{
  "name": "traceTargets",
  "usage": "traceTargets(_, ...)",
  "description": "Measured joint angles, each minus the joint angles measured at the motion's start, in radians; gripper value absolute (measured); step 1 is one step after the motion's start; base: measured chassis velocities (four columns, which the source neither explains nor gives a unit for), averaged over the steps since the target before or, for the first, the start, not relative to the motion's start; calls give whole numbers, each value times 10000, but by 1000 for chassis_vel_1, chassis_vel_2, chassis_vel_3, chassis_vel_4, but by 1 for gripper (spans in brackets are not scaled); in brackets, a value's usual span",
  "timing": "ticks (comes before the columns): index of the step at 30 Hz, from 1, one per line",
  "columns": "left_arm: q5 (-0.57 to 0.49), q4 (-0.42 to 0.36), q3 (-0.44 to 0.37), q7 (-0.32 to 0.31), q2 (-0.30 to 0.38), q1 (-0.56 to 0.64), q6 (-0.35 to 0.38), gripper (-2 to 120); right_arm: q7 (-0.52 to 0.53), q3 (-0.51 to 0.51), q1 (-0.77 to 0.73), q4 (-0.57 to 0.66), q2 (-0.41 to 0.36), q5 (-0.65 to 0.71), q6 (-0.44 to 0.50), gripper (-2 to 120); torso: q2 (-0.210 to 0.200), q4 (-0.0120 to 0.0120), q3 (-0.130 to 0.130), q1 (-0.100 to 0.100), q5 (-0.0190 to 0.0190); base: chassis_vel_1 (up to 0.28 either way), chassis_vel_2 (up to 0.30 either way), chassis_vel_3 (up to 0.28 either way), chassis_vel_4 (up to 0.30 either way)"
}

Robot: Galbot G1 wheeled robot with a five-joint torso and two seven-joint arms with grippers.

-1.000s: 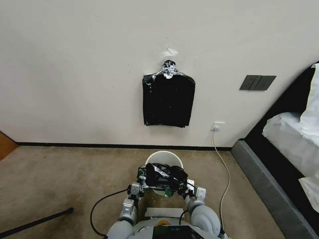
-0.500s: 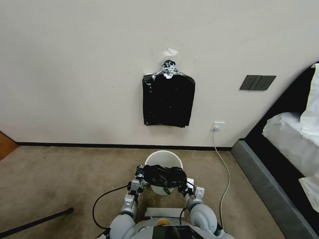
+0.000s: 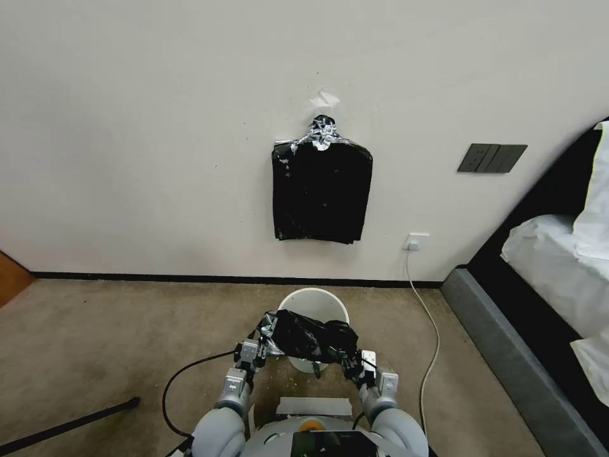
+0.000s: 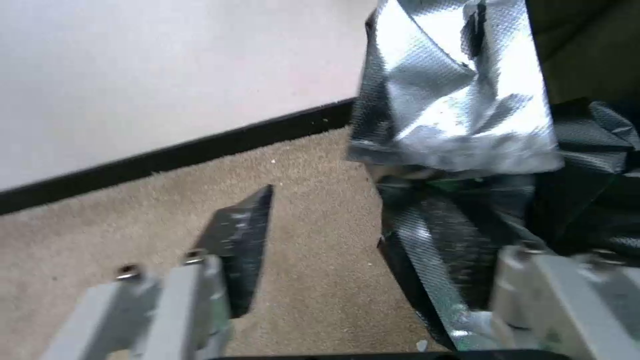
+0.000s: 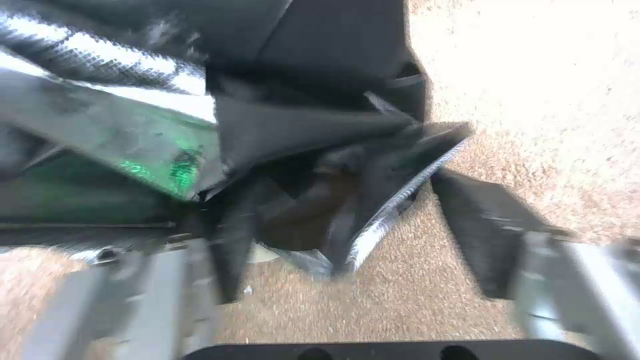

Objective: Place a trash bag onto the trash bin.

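The cream-white trash bin point(image 3: 315, 299) stands on the carpet by the wall, just ahead of me. The glossy black trash bag point(image 3: 308, 339) lies crumpled across its near rim, with a silvery patch point(image 4: 457, 95) showing in the left wrist view. My left gripper point(image 3: 252, 350) sits at the bag's left end. In its wrist view the left gripper point(image 4: 393, 220) stands open, one fingertip point(image 4: 243, 235) over bare carpet and the bag film against the other. My right gripper point(image 3: 356, 368) is at the bag's right end. There the right gripper point(image 5: 333, 210) is open, with folds of the trash bag point(image 5: 313, 125) hanging between its fingers.
A flat black bundle of bags point(image 3: 322, 190) with a foil-taped top hangs on the wall above the bin. A white cable point(image 3: 432, 330) runs from an outlet point(image 3: 416, 241) along the floor at the right, beside a bed point(image 3: 545, 298). A black pole point(image 3: 70, 422) lies at the left.
The grippers have drawn slightly apart, the left one going left and the right one back toward me. The bag has stayed over the bin's near rim and spread a little wider.
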Motion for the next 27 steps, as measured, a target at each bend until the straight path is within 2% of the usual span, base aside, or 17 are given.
traceTargets(1, 82, -22, -18, -3, 13, 50, -64, 72, -49, 1, -166, 173, -92, -85, 14, 78, 0, 0, 0, 0, -1, 0, 0, 0, 0)
traceTargets(4, 134, -75, -27, -3, 48, 121, -94, 77, -128, 9, -307, 309, -187, -160, 17, 84, 1, 0, 0, 0, 0, 0, 0, 0, 0)
traceTargets(5, 257, -160, -59, 7, 134, 264, -185, 87, -254, 26, -491, 471, -314, -297, 18, 93, 0, -1, 0, 0, -1, 0, 0, 0, 0)
traceTargets(8, 380, -228, -114, 41, 211, 414, -269, 92, -306, 43, -635, 578, -421, -455, 17, 97, 0, 0, 0, 0, 0, 0, 0, 0, 0)
traceTargets(9, 514, -313, -204, 75, 309, 615, -344, 98, -385, 60, -828, 718, -543, -672, 17, 100, 0, 0, 0, 0, 0, 0, 0, 0, 0)
traceTargets(16, 1024, -505, -437, 95, 381, 1141, -710, 100, -762, 149, -1287, 1030, -819, -1388, 366, 100, 0, 1, 0, 0, 1, 0, 0, 0, 0)
traceTargets(21, 1894, -813, -813, 84, 174, 1434, -1754, 100, -1933, 468, -1804, 1376, -1150, -2245, 1366, 100, 0, -3, 0, 0, 1, 0, 0, 0, 0)
traceTargets(27, 1998, -1173, -1300, 96, 0, 1744, -2527, 100, -2715, 716, -2027, 1783, -1437, -2663, 2166, 100, 0, -1, 0, 0, 1, 0, 0, 0, 0)
